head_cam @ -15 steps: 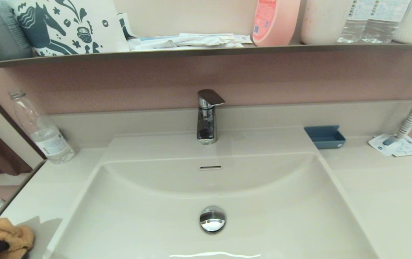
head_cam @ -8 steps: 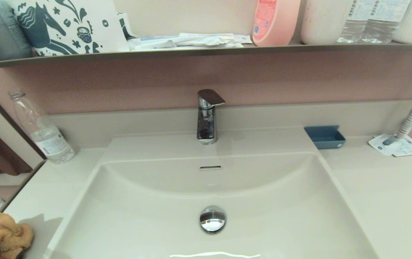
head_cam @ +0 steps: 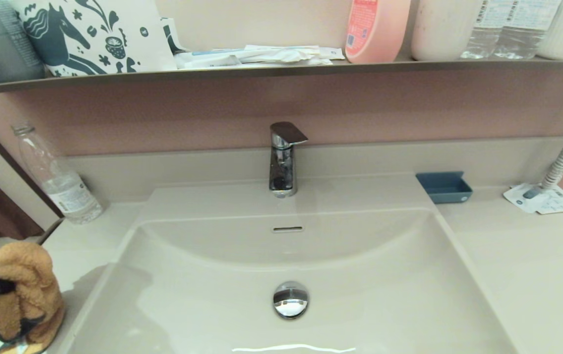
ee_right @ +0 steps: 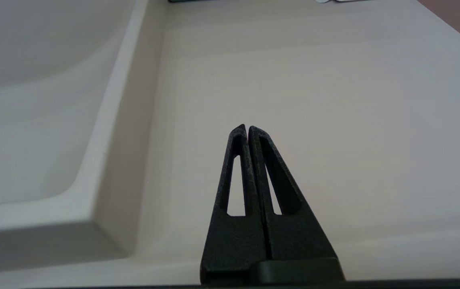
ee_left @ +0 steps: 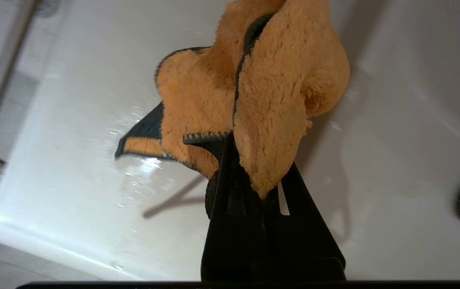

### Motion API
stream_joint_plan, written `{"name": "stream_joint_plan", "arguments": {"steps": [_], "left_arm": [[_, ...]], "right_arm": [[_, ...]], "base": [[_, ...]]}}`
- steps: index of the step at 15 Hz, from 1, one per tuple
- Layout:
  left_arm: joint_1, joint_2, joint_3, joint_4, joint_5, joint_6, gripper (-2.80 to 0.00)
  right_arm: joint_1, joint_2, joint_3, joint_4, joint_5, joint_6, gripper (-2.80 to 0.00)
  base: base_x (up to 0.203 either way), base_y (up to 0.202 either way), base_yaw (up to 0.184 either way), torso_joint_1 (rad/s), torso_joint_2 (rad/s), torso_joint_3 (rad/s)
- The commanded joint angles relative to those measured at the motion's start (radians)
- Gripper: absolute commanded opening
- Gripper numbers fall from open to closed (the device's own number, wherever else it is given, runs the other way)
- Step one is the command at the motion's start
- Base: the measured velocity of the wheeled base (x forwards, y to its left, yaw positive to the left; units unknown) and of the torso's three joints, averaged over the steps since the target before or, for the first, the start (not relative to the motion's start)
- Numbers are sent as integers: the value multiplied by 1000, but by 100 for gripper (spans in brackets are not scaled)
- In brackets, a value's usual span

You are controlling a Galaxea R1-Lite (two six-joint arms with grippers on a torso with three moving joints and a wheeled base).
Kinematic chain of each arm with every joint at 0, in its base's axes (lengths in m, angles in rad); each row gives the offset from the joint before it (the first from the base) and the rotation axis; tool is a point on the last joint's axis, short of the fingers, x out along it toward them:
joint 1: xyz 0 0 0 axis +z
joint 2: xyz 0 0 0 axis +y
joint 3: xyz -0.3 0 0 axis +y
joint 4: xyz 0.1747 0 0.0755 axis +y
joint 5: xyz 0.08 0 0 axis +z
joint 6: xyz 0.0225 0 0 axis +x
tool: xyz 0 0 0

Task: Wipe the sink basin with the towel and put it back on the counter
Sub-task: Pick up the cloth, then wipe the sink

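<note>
The left tool [ee_left: 254, 176] pinches the soft, light towel [head_cam: 25, 290] by a fold; it hangs limp over the tabletop [head_cam: 89, 236]. The right tool [ee_right: 248, 130] rests closed, empty.

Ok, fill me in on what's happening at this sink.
The left claw is shut on the towel, holding it bunched and hanging above the left edge of the counter, just beside the sink basin. The basin has not been touched by the cloth yet, so wiping looks like the next step. The right claw is shut and empty, parked over the counter on the basin's right side.
</note>
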Motion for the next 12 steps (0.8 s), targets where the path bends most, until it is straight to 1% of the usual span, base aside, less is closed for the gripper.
{"name": "stream_joint_plan", "arguments": {"steps": [1,4,5,6,7,8,9,10,11,12], "left_arm": [[-136,-39,-81,83,0,-86,-280],[-397,-64,-137,124,5,-252,-280],[-487,-66,-150,119,14,-305,-280],[-582,-58,-160,105,41,-361,-280],[-677,-34,-161,84,97,-408,-280],[-771,1,-152,53,172,-455,-280],[-849,43,-126,10,246,-497,-280],[-902,94,-67,-63,310,-526,-280],[-938,118,-9,-142,351,-543,-280],[-957,138,41,-204,367,-533,-280]], "right_arm": [[-1,1,0,0,0,0,-280],[0,1,0,0,0,0,-280],[0,1,0,-1,0,0,-280],[0,1,0,0,0,0,-280],[0,1,0,0,0,0,-280],[0,1,0,0,0,0,-280],[0,1,0,0,0,0,-280],[0,1,0,0,0,1,-280],[0,1,0,0,0,0,-280],[0,1,0,0,0,1,-280]], "base": [[0,0,0,0,0,0],[0,0,0,0,0,0],[0,0,0,0,0,0],[0,0,0,0,0,0],[0,0,0,0,0,0],[0,0,0,0,0,0],[0,0,0,0,0,0],[0,0,0,0,0,0],[0,0,0,0,0,0],[0,0,0,0,0,0]]}}
